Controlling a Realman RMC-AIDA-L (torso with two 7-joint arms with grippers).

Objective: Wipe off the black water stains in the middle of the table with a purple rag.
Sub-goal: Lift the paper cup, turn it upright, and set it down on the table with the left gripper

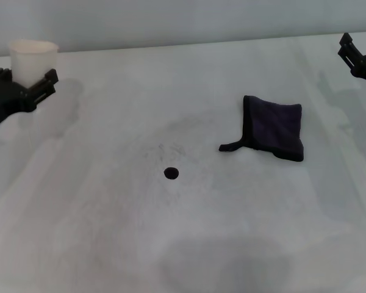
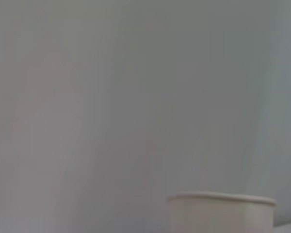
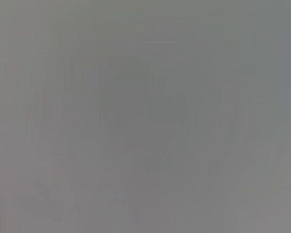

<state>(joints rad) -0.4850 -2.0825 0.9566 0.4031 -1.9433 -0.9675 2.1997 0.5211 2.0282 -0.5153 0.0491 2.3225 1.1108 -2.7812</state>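
The black water stain (image 1: 171, 173) is a small round spot near the middle of the white table (image 1: 97, 238). The purple rag (image 1: 273, 127) lies flat to the right of the spot and a little farther back, well apart from it, with a small tail at its near-left corner. My left gripper (image 1: 25, 82) is at the far left edge, right at a white cup (image 1: 33, 56). My right gripper (image 1: 358, 54) is at the far right back, away from the rag. The right wrist view shows only blank grey.
The white cup is held in the air at the back left by my left gripper; its rim also shows in the left wrist view (image 2: 222, 199). Faint grey smears (image 1: 171, 148) surround the spot. The table's back edge (image 1: 183, 46) meets a pale wall.
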